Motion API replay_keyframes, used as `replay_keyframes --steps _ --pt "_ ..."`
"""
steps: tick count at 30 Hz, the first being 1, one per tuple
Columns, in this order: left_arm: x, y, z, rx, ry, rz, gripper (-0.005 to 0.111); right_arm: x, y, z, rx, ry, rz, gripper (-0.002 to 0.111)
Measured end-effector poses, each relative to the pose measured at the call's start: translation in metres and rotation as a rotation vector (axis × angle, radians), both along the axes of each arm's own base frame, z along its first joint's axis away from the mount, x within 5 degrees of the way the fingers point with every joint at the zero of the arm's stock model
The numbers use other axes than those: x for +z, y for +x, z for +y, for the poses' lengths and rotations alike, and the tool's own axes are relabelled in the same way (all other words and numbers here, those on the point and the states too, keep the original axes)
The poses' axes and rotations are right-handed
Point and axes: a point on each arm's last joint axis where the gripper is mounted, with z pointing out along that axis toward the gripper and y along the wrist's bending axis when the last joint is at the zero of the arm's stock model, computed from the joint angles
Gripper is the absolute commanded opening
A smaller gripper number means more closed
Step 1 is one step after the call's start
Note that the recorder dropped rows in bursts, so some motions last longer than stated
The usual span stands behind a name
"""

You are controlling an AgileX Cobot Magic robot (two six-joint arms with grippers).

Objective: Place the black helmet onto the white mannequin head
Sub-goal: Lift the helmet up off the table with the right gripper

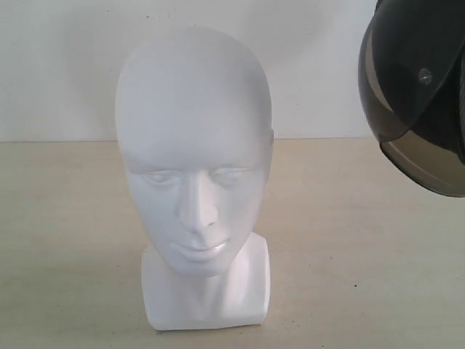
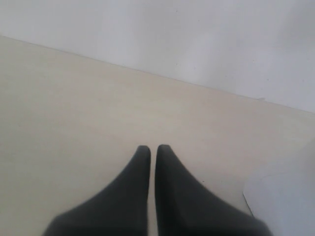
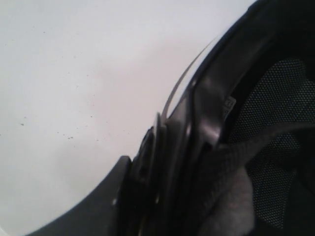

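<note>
The white mannequin head (image 1: 195,145) stands in the middle of the desk (image 1: 65,254), the one upright obstacle there. At its 9 o'clock the surface lies bare out to the frame edge; at 3 and 4 o'clock it is bare as well. At 2 o'clock the black helmet (image 1: 421,65) hangs in the air, apart from the head, with an open gap between them. The wall (image 1: 58,65) closes off 12 o'clock behind. The left end effector (image 2: 149,150) hovers over bare desk, a white shape (image 2: 285,201) near it, too little shown to name.
</note>
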Motion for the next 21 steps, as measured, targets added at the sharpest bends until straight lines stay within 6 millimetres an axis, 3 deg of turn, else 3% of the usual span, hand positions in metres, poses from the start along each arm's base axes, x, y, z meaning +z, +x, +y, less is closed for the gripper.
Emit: replay_keyframes --steps 5,16,21 --pt "0.0 0.0 0.0 0.0 0.0 0.0 0.004 -0.002 0.001 -0.002 -0.026 0.06 0.034 0.0" --pt "0.0 0.0 0.0 0.0 0.0 0.0 0.004 -0.018 0.0 -0.007 -0.104 0.464 0.295 0.0" --pt "0.0 0.0 0.0 0.0 0.0 0.0 0.004 -0.007 0.0 -0.008 -0.112 0.537 0.302 0.0"
